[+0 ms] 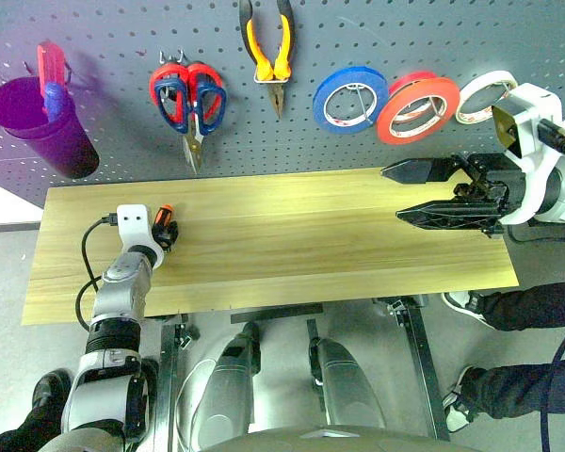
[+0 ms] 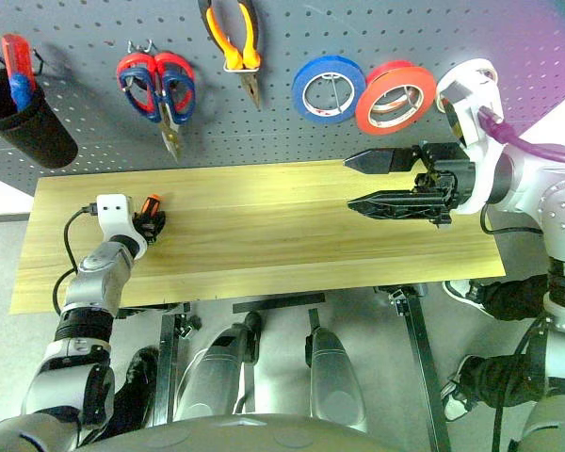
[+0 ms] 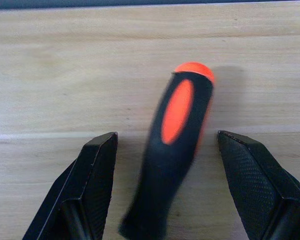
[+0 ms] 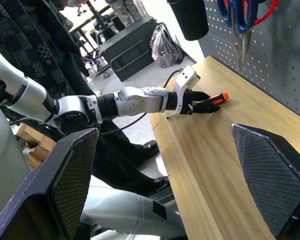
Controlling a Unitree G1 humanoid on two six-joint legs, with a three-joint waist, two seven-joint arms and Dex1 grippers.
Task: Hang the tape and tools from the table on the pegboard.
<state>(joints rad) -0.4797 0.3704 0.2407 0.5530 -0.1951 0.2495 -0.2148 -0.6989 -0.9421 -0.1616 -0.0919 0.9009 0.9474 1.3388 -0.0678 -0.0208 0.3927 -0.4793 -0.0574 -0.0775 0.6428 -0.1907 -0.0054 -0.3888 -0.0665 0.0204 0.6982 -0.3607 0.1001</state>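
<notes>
A screwdriver (image 3: 177,145) with an orange-and-black handle lies on the wooden table (image 1: 292,245) near its left end. My left gripper (image 1: 167,229) is open, one finger on each side of the handle with a gap on both sides. My right gripper (image 1: 393,194) hangs open and empty above the table's right end, pointing left. On the pegboard (image 1: 405,38) hang the orange-red tape (image 1: 417,108) and the pliers (image 1: 268,47) with orange-yellow handles.
Also on the pegboard are red-and-blue-handled scissors (image 1: 188,94), a blue tape ring (image 1: 350,99), a smaller red-and-white ring (image 1: 485,94) and a black cup (image 1: 42,122) at the far left. A person's legs and shoes (image 1: 466,303) stand by the table's right front corner.
</notes>
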